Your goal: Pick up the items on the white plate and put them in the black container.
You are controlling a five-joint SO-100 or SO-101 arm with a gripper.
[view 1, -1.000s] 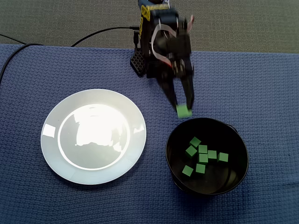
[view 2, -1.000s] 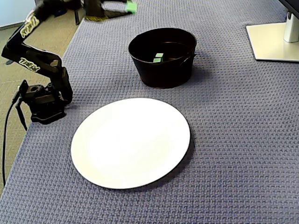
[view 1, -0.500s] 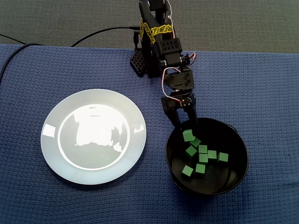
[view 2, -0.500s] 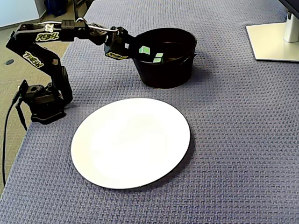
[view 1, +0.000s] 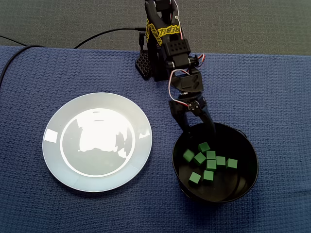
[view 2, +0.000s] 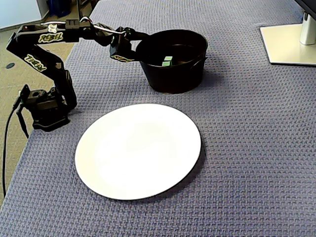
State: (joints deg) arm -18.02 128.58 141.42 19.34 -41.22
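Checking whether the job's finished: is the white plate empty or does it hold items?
Empty. Both fixed views show the round white plate bare; the small green cubes lie in the round black container.

Bright, even overhead light is glaring in broad patches off the white plate (view 1: pixel 97 141) at centre left of a fixed view, bleaching it featureless in the other, casting soft shadows, both frames sharp.

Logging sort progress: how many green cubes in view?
9 green cubes, all inside the black container: one at left, one at top, five in a loose row across the middle, two lower down, per the top-down fixed view. None on the white plate. None looks hidden.
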